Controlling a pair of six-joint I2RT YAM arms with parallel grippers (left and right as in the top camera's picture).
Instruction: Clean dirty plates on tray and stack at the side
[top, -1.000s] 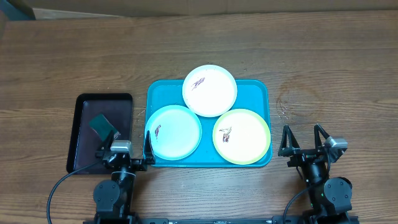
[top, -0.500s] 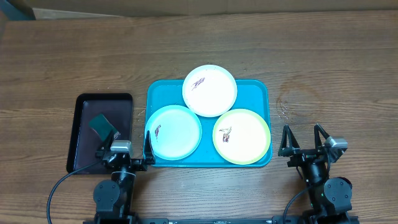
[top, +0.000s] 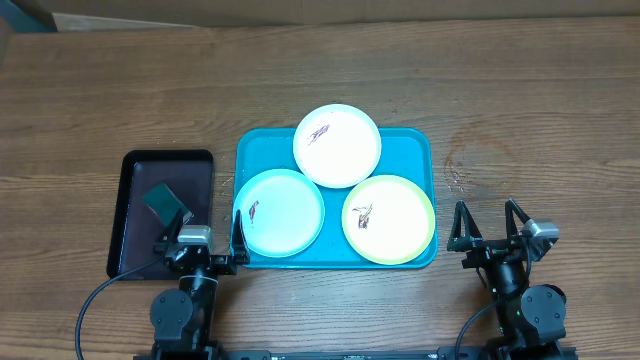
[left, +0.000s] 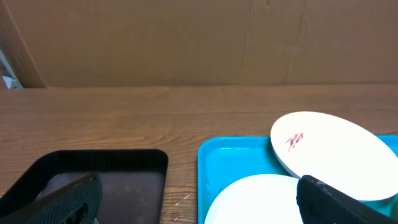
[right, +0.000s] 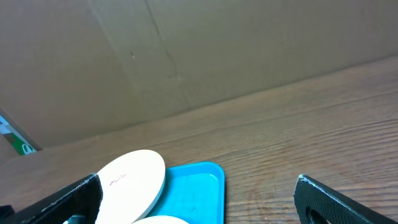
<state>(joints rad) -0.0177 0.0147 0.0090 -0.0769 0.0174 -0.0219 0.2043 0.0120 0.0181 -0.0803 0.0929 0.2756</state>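
Observation:
The turquoise tray (top: 415, 146) lies mid-table and holds three plates. The white plate (top: 338, 146) is at the back and overlaps the pale blue plate (top: 280, 213) at front left and the yellow-green plate (top: 390, 219) at front right. Each has a small brown smear. My left gripper (top: 200, 237) is open and empty at the tray's front left corner. My right gripper (top: 488, 226) is open and empty, right of the tray. The left wrist view shows the tray (left: 214, 163), white plate (left: 336, 152) and pale blue plate (left: 255, 199). The right wrist view shows the tray (right: 199, 186) and white plate (right: 130, 180).
A dark brown-black tray (top: 135, 200) lies left of the turquoise tray with a dark green sponge (top: 166, 205) on it. A cardboard wall (left: 186, 37) stands behind the table. Bare wooden table (top: 530, 120) lies to the right and at the back.

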